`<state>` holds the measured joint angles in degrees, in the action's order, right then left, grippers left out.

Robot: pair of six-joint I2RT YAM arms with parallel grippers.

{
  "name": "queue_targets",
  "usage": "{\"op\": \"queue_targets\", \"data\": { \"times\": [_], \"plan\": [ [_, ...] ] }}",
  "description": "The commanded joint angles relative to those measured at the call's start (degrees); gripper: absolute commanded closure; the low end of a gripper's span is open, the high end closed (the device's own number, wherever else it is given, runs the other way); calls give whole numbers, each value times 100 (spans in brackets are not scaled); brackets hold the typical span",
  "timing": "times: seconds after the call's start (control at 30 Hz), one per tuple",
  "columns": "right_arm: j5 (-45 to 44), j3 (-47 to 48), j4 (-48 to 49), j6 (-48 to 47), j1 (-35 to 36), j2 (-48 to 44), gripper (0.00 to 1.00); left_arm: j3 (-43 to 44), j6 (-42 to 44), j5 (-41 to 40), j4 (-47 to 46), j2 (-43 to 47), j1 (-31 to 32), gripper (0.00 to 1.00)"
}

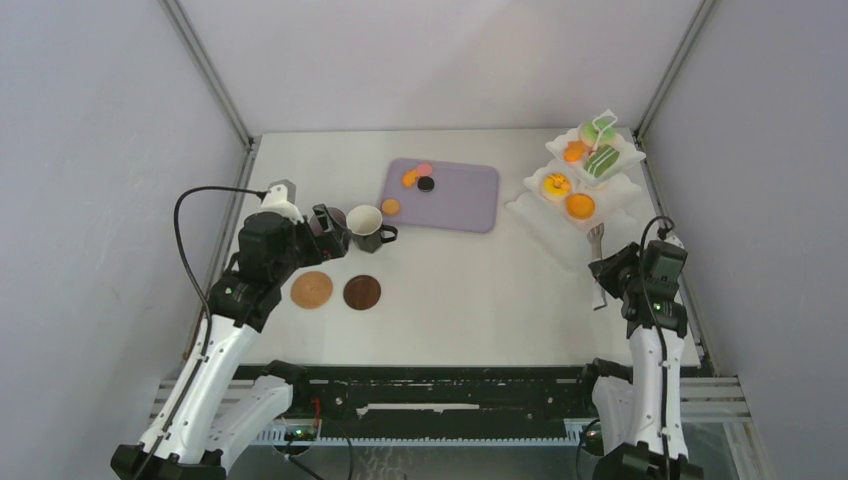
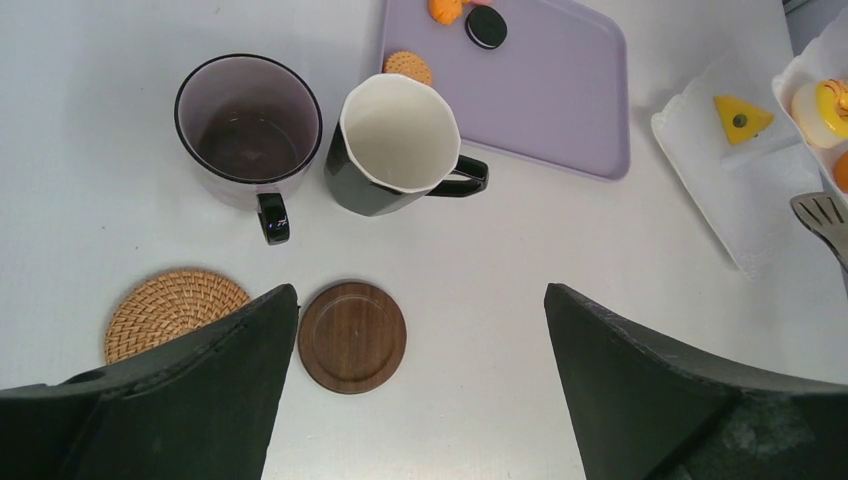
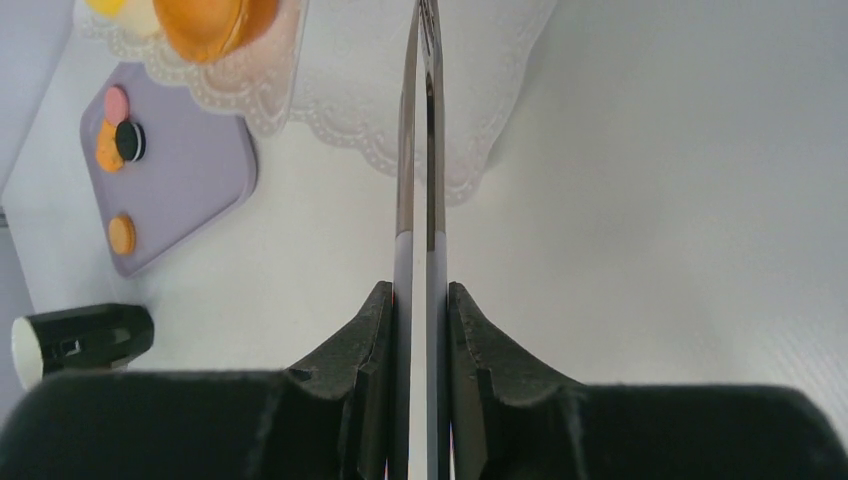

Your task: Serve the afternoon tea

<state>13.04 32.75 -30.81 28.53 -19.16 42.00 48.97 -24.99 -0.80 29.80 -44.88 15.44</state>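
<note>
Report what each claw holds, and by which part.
The right claw is shut on the tongs, pinching their two white handle arms together, with the tips pointing away. The left claw is open and holds nothing.

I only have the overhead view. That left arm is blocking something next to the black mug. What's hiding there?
Observer: A mauve mug, upright, close beside the black mug on its left. Both look empty.
Visitor: Is the left claw holding anything?
Observer: No. The left gripper is wide open, gripping nothing.
Visitor: And the right one?
Observer: The right gripper is shut on the tongs, squeezing their two arms nearly together.
</note>
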Motion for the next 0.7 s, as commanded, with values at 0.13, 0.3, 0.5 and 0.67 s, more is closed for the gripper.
{"op": "queue_targets", "data": {
  "times": [0.13, 0.3, 0.5, 0.67],
  "plan": [
    [825, 267, -988, 507, 613, -782, 91, 169, -5, 148, -115, 139, -39, 3],
    [199, 274, -1460, 854, 2002, -1126, 91, 72, -68, 140, -162, 145, -36, 3],
    [-381, 493, -888, 983, 3902, -941, 92, 80, -58, 144, -190, 88, -36, 3],
    [-1723, 1126, -137, 479, 5714, 319, 86, 146, -21, 208, -224, 65, -35, 3]
  ]
}}
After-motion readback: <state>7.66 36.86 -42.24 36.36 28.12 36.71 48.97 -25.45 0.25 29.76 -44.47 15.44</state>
